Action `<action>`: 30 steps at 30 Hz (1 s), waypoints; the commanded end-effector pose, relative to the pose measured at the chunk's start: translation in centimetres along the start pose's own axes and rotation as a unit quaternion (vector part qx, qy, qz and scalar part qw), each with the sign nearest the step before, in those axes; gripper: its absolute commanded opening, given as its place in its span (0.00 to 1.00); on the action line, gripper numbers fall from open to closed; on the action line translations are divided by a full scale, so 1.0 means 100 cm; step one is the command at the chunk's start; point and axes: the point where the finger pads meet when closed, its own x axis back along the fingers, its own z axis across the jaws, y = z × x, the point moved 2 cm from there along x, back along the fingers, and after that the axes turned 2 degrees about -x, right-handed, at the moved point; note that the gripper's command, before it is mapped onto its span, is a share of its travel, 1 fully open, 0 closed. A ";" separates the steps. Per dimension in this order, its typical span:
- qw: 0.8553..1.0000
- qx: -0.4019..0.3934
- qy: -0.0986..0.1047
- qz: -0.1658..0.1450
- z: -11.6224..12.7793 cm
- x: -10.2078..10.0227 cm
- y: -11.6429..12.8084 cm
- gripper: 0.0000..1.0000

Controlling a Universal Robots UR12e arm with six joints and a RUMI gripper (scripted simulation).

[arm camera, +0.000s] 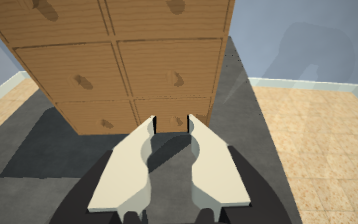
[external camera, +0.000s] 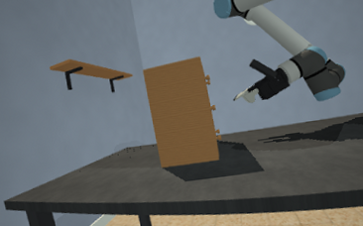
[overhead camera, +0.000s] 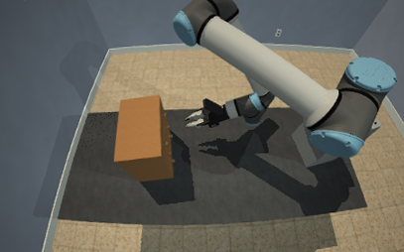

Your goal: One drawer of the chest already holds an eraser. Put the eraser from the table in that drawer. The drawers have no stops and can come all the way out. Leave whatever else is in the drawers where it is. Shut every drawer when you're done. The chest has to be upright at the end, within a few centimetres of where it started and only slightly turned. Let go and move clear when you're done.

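The orange wooden chest (overhead camera: 143, 138) stands on the dark table, with its knobbed front facing my gripper. It also shows in the side view (external camera: 182, 113). In the wrist view its drawer fronts (arm camera: 125, 70) form two columns, and all those in view look shut. My gripper (overhead camera: 189, 121) hovers in the air a short way in front of the chest, about mid-height in the side view (external camera: 237, 98). Its pale fingers stand narrow with a small gap and nothing between them. They point at the lower right drawers. I see no eraser in any view.
A wooden wall shelf (external camera: 89, 69) hangs behind the chest on the left. The table's front edge (external camera: 199, 206) and its far right edge (arm camera: 245, 80) border tiled floor. My arm (overhead camera: 275, 76) reaches over the table's right side.
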 end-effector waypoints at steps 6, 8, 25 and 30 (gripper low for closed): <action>1.000 0.000 0.000 -0.001 0.000 0.003 -0.001 0.20; 1.000 0.000 0.000 -0.003 0.000 0.004 -0.001 0.20; 0.998 0.000 0.002 -0.066 0.000 0.016 -0.010 0.20; 0.995 0.000 0.005 -0.104 0.001 0.021 -0.017 0.20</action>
